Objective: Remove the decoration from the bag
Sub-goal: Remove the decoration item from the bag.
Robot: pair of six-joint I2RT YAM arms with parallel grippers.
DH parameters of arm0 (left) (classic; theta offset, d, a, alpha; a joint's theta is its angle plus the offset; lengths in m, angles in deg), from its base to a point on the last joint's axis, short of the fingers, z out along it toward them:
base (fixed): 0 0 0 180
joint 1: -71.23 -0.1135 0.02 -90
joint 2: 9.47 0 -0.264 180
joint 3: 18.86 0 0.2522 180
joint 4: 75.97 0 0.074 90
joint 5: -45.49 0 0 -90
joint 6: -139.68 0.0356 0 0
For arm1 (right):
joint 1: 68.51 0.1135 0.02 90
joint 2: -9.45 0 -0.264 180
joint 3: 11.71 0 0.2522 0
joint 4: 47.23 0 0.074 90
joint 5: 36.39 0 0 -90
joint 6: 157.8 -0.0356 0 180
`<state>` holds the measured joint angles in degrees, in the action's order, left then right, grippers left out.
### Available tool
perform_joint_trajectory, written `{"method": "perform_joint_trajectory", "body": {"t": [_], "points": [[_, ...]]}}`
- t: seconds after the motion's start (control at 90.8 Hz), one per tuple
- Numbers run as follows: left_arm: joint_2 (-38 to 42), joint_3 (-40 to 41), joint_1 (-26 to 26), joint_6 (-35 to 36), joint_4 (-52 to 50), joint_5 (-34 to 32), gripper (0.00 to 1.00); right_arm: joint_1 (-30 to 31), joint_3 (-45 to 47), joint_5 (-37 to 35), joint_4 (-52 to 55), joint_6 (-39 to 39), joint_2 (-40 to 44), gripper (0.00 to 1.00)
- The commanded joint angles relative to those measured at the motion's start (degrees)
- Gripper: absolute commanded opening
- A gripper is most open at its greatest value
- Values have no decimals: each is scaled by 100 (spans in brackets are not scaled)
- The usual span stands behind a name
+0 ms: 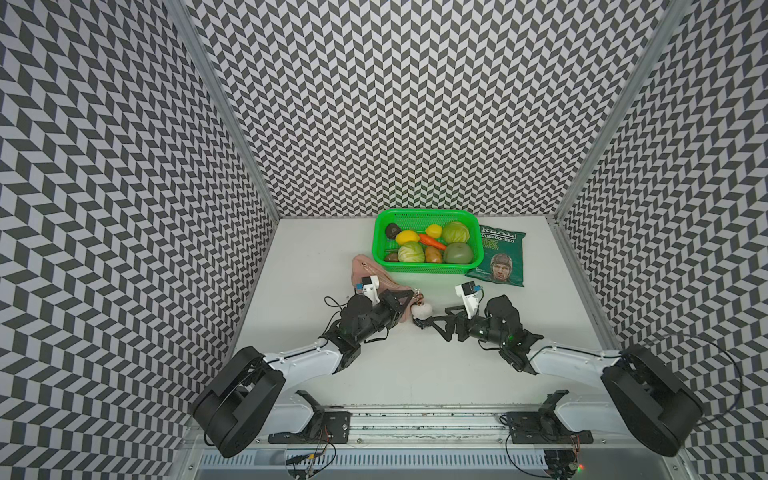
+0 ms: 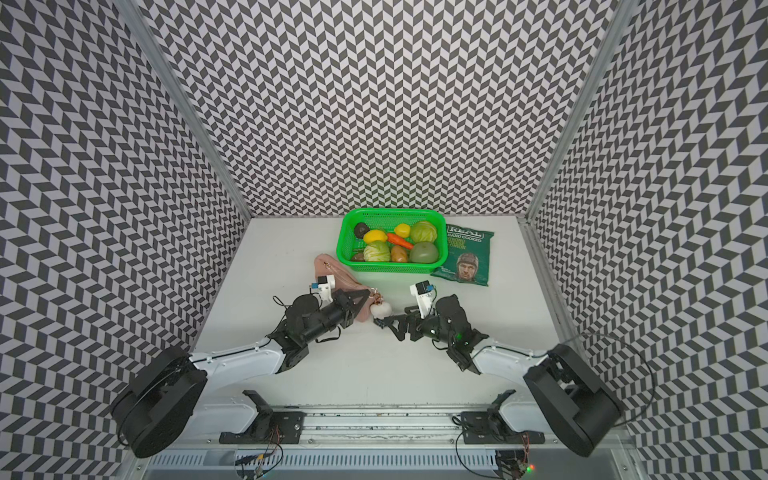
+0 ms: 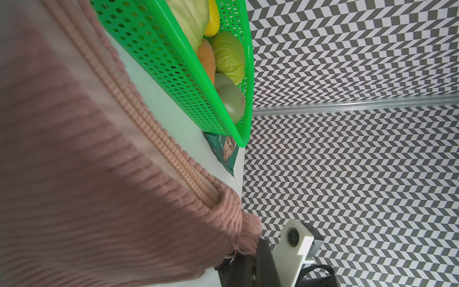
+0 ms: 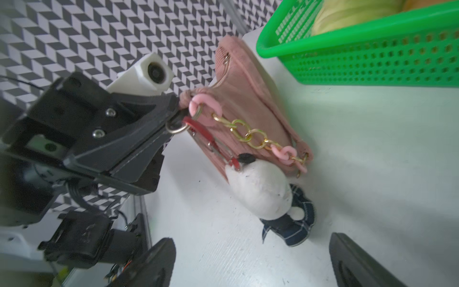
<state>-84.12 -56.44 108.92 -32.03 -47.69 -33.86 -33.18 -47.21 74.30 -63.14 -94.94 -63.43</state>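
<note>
Walls papered in black-and-white chevrons close the white table on three sides, with metal rails in the corners. From the left, the left gripper reaches in well above the table. Its jaws are clenched on the end of the bag, at a metal ring there. The pink ribbed bag, its near end held up off the table, stretches away behind these jaws toward the back wall. A chain of gold and pink links hangs along its side. Just past the left jaws' tips, between the two grippers, the decoration hangs against the bag's end. It has a white plush body and a dark checked skirt. A red clip runs from the ring to its head, so it is not yet off the bag. The right gripper faces it with jaws released and spread wide, the skirt just ahead of their tips. Beyond both jaws, a green basket of toy fruit and vegetables stands by the back wall. Right of it, beyond the right jaws, a dark green crisp packet lies flat.
</note>
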Motion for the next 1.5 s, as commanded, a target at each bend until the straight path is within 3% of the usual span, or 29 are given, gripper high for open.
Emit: {"method": "perform_joint_trajectory", "body": {"t": [0.0,0.198,0.375,0.529,0.738,0.97,1.487], "points": [[71,-181,-43,136,108,53,0,-1,-245,-757,650,47,466,100],[150,-238,-48,53,-43,-4,0,306,-698,-1067,1172,157,1021,94],[248,-305,-43,-71,-233,-93,0,1432,-973,-3005,1425,357,1087,89],[377,-351,-43,-155,-427,-222,0,2175,-917,-4468,969,283,822,85],[490,-381,-43,-271,-584,-313,0,2570,-165,-5553,-513,348,436,84],[478,-327,-38,-383,-540,-267,0,2755,697,-5813,-2390,860,-12,83],[470,-365,-41,-424,-641,-280,0,3076,-10,-6066,-3185,1394,-1179,82]]}}
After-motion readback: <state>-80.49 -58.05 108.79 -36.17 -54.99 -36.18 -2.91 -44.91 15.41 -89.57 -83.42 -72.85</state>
